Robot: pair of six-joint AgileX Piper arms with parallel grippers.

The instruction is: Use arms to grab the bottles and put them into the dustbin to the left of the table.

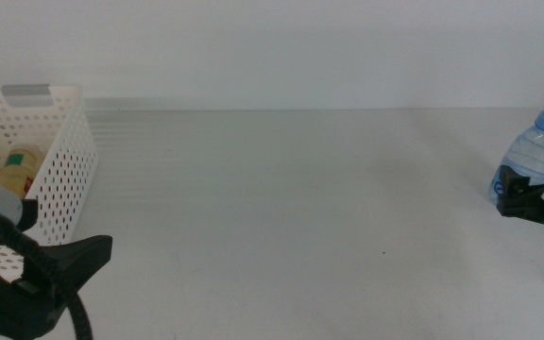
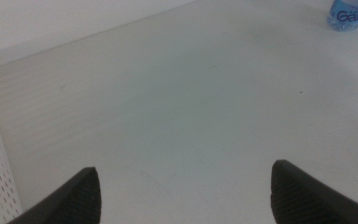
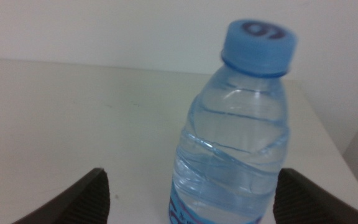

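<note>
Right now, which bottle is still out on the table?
The water bottle, blue-capped, upright between the right gripper jaws. The yellow bottle is in the dustbin.

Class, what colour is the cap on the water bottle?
The cap on the water bottle is blue; the right wrist view shows it best.

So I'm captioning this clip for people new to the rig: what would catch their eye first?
Probably the clear water bottle with its blue cap, upright at the table's far right edge, with the right gripper open around its base. Next, the white perforated dustbin at the far left, a yellow bottle already inside, and the left gripper open just in front of it.
</note>
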